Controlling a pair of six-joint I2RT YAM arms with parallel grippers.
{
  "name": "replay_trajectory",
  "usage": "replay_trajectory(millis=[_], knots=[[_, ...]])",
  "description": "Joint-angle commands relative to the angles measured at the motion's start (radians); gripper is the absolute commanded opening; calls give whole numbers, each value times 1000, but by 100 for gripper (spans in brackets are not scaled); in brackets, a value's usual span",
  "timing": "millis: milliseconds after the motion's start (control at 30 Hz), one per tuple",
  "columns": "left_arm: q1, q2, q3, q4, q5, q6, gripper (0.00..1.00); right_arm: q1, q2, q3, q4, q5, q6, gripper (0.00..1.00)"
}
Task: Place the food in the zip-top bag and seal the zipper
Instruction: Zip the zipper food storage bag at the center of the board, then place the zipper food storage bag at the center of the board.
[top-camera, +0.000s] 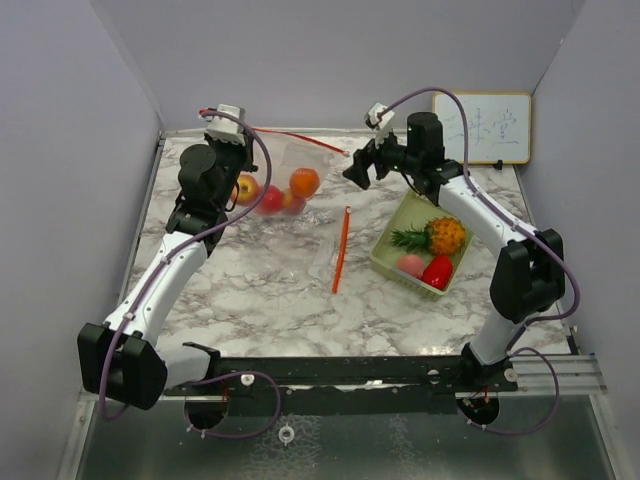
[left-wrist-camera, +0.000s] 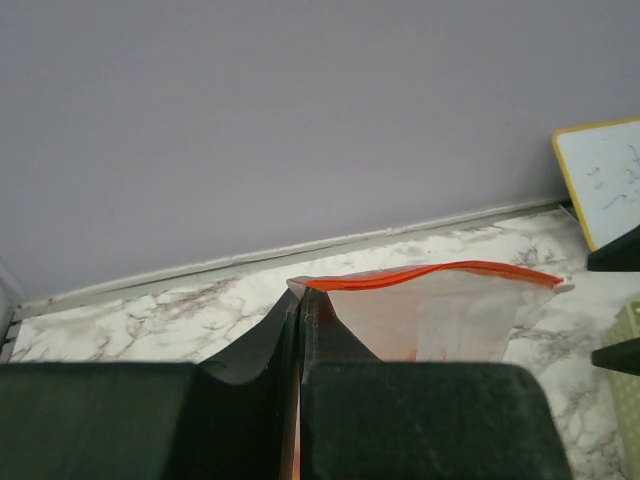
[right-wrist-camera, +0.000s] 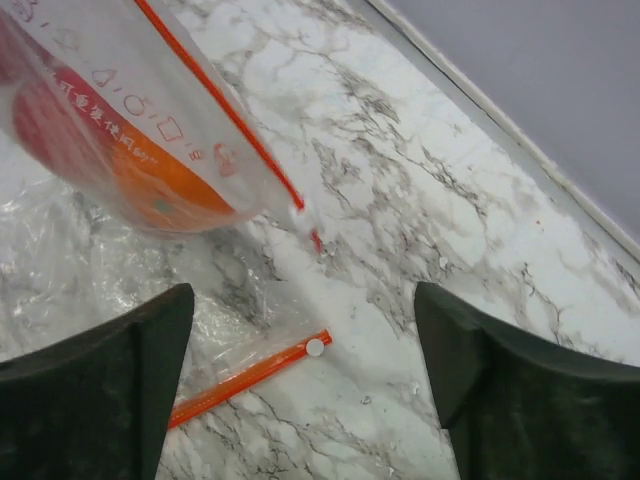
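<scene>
Plastic bag (left-wrist-camera: 440, 310) clenched in left end effector (left-wrist-camera: 300, 305), wrist view confirms; right end effector (right-wrist-camera: 303, 300) released.

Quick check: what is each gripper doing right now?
Left gripper: jaws closed on the top edge of the bag.
Right gripper: jaws open, holding nothing.
</scene>
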Motion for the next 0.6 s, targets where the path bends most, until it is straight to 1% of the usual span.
replay_trajectory(millis=[0, 33, 167, 200, 233, 267, 333, 367, 400, 500, 533, 567], knots=[[20, 37, 43, 86, -184, -34, 0, -22, 34, 133, -135, 205, 154, 100], [22, 47, 37, 86, -221, -36, 0, -22, 43, 163, -170, 234, 190, 99], [34, 56, -5, 110, -395, -50, 0, -22, 81, 226, -280, 265, 303, 99], [41, 53, -21, 123, -415, -53, 0, -22, 101, 237, -310, 265, 324, 99], [44, 49, -36, 135, -439, -56, 12, -22, 121, 247, -343, 264, 338, 99], [50, 44, -47, 140, -460, -65, 34, -22, 143, 256, -374, 265, 350, 99], [56, 34, -56, 126, -463, -89, 86, -22, 186, 275, -434, 268, 367, 100], [57, 30, -53, 108, -461, -100, 97, -22, 204, 277, -452, 259, 372, 99], [57, 29, -40, 77, -452, -105, 99, -20, 220, 276, -468, 252, 378, 98], [59, 31, 35, -51, -389, -87, 99, -17, 261, 264, -479, 227, 403, 95], [59, 33, 75, -106, -334, -85, 99, -14, 278, 261, -480, 216, 408, 94], [59, 32, 116, -164, -239, -56, 99, -10, 294, 259, -481, 210, 416, 93]])
